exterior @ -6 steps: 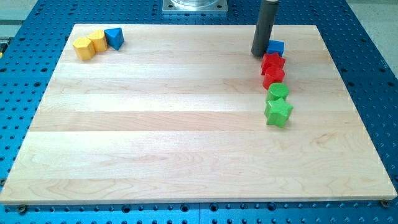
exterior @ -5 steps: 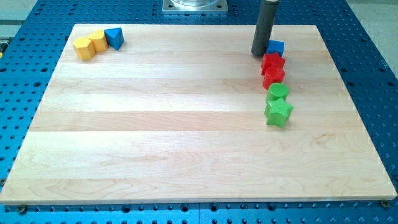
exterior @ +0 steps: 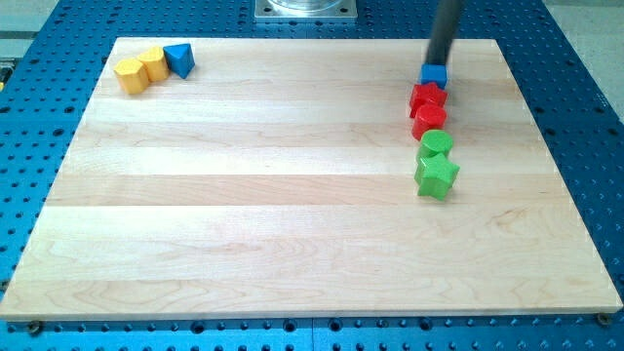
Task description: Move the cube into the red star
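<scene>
The blue cube sits near the view's top right on the wooden board, touching the top of the red star. A second red block lies just below the star. My tip stands right behind the cube, at its top edge, with the rod leaning up toward the view's top.
A green cylinder-like block and a green star lie below the red blocks. Two yellow blocks and a blue triangular block sit at the top left corner. A metal base plate is at the top centre.
My tip has moved from the cube's left side to the right and up, now behind the cube's top edge. The blocks have hardly shifted.
</scene>
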You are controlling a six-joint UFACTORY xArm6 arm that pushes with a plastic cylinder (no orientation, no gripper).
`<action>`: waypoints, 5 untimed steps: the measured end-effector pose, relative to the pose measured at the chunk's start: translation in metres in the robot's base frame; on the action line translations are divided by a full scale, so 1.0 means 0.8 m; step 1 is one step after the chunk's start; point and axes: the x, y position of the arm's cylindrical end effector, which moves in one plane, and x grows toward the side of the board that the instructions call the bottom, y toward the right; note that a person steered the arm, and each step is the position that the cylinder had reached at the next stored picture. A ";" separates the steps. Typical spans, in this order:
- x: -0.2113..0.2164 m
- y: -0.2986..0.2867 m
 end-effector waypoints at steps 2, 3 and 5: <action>0.017 -0.007; 0.017 -0.010; -0.016 -0.016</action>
